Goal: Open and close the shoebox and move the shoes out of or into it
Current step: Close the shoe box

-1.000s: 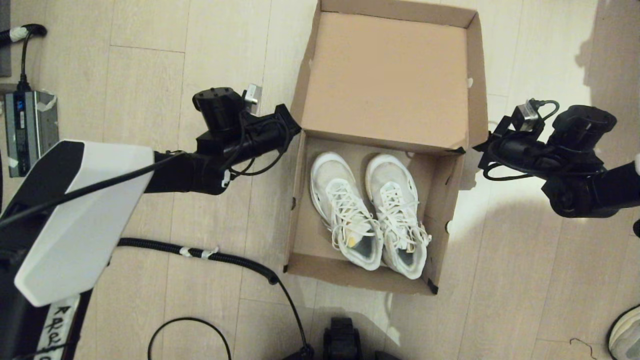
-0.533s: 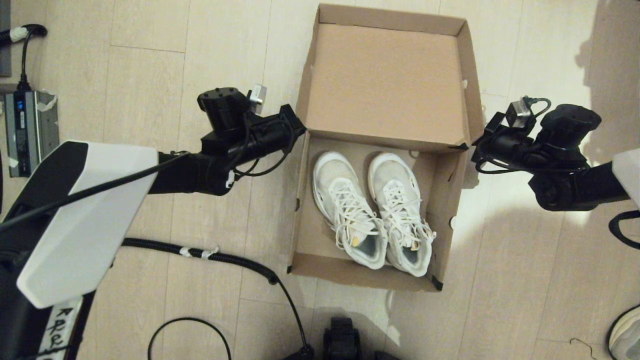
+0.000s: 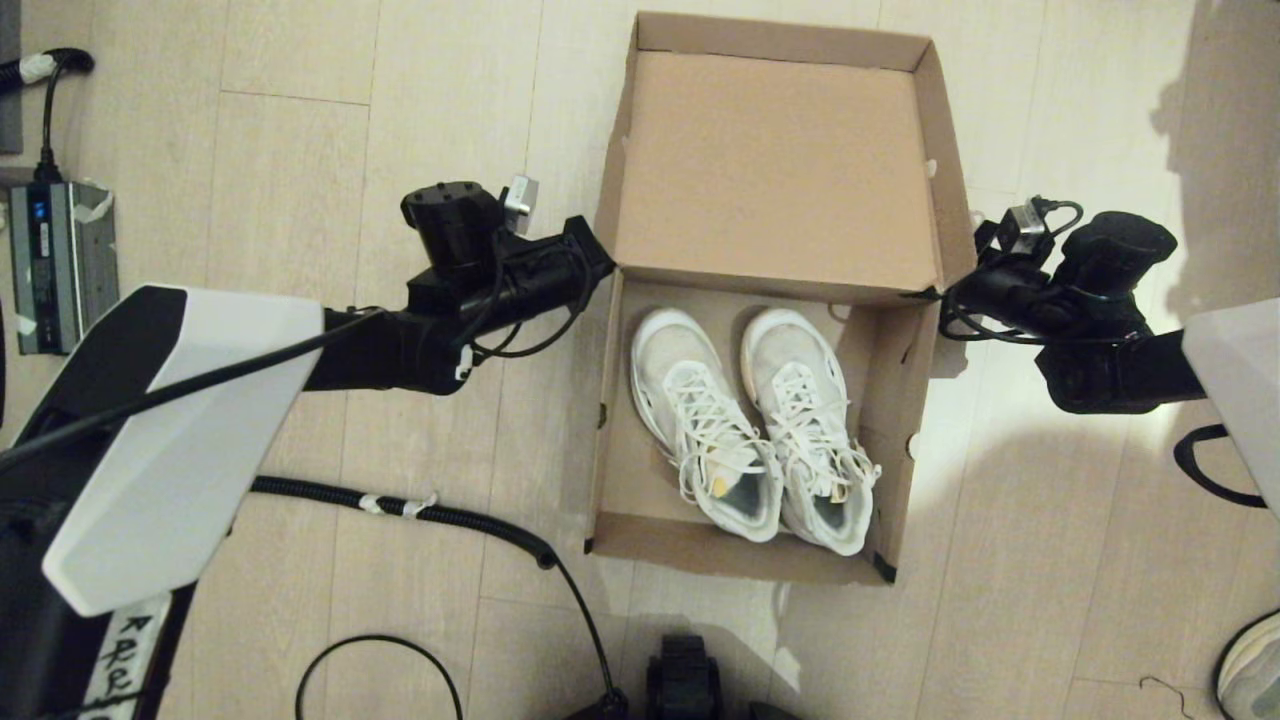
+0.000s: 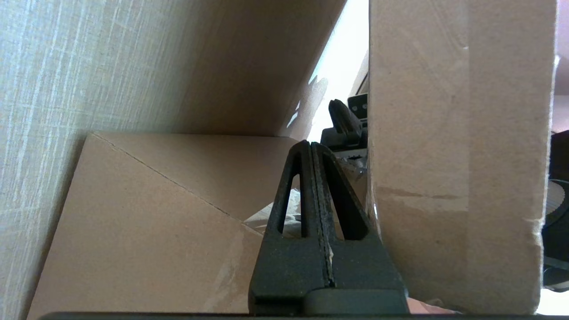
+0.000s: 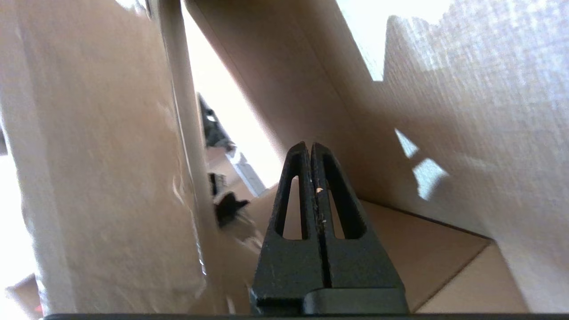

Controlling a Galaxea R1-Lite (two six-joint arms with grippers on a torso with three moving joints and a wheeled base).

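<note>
The brown shoebox (image 3: 742, 563) stands open on the floor, its hinged lid (image 3: 775, 170) leaning back at the far side. Both white shoes (image 3: 700, 430) lie side by side inside, toes pointing toward the lid. My left gripper (image 3: 603, 262) is shut at the box's left hinge corner, with nothing between its fingers. The left wrist view shows that gripper (image 4: 310, 143) beside a cardboard wall (image 4: 458, 133). My right gripper (image 3: 943, 293) is shut at the right hinge corner, by the black tape. Cardboard surrounds the right gripper (image 5: 309, 144) in its own wrist view.
A grey power unit (image 3: 60, 265) sits at the far left edge. A black corrugated cable (image 3: 400, 505) crosses the floor left of the box. A lone white-grey shoe (image 3: 1250, 665) peeks in at the bottom right corner.
The lid has tipped further back and the whole box has slid slightly toward me and rightward. My right arm has moved in toward the right hinge corner; my left gripper followed the left corner.
</note>
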